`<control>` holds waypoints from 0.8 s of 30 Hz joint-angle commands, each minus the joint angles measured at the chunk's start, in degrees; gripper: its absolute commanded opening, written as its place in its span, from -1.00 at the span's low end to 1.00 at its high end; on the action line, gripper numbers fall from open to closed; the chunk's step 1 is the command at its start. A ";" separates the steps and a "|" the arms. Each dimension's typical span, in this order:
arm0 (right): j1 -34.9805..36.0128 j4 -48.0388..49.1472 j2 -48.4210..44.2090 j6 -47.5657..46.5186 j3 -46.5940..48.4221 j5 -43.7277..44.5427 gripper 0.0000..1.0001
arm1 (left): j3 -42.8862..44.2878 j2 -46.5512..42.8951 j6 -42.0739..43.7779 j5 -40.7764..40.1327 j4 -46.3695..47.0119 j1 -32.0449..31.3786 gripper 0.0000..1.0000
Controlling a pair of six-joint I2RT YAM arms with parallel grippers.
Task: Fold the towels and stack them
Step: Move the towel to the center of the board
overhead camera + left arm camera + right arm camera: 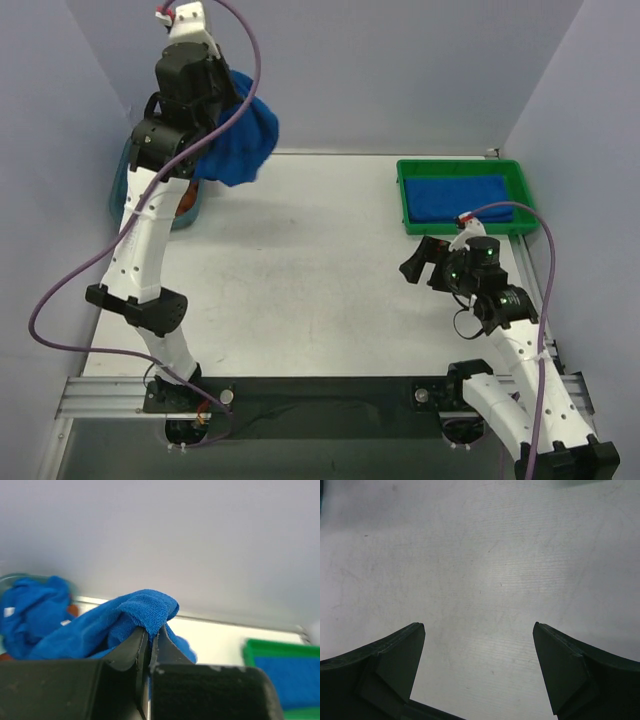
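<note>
Pinches the held towel (pixel 245 140) in the left gripper (pixel 151 634), jaws clamped tight on a ridge of terry, high in the upper left of the overhead frame, above the teal bin (pixel 118 190) and off the table (pixel 320 280). Hangs bunched, so gives no long axis to read; trails down and to the left from the pinch in the left wrist view. Keeps the right gripper (pixel 428 262) spread wide and holding nothing, low on the right side of the frame, well apart from the cloth. Puts open table surface between the two arms, so probably calls for bringing the cloth rightward and down to that spot, the left arm being the nearer by far and the right likely wanted for a second corner. Finds one folded towel (pixel 460 198) lying in the green tray (pixel 460 166) at upper right. Reveals, from the left wrist only, more towels (pixel 30 612) heaped at frame left with a white tag and a sliver of orange-brown cloth (pixel 73 610); from the right wrist, only table between parted fingers.
</note>
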 commanded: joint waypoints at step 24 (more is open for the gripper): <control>9.32 -5.81 6.56 -1.37 0.10 -1.28 0.64 | -106.52 -62.46 -33.81 30.64 10.44 -27.33 0.64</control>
